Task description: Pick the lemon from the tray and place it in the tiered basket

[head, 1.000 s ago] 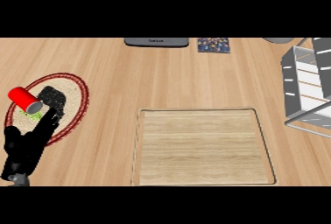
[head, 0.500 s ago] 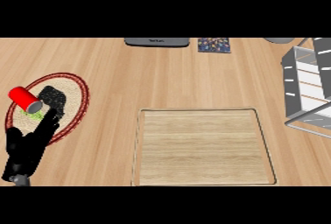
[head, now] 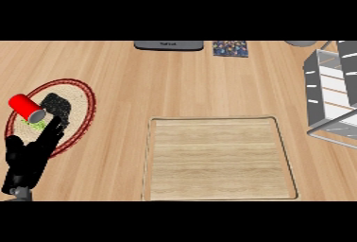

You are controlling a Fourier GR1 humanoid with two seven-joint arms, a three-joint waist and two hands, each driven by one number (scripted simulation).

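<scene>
My left hand (head: 26, 159) comes in at the lower left, fingers straight and open, pointing up and to the right over a round red-rimmed mat (head: 78, 124). Its fingertips (head: 53, 131) end just beside a flat, speckled green mark on the mat beside a tipped red can (head: 26, 108). A dark patch (head: 58, 107) lies on the mat next to the can. The grey wire tiered basket (head: 332, 94) stands at the right edge. A square wooden tray (head: 220, 163) lies at the centre with nothing on it. My right hand is out of view.
A dark flat device (head: 169, 45) and a patterned card (head: 230, 48) lie along the far edge. A grey round object (head: 302, 43) shows at the top right. Bare wooden counter runs between the mat, the tray and the basket.
</scene>
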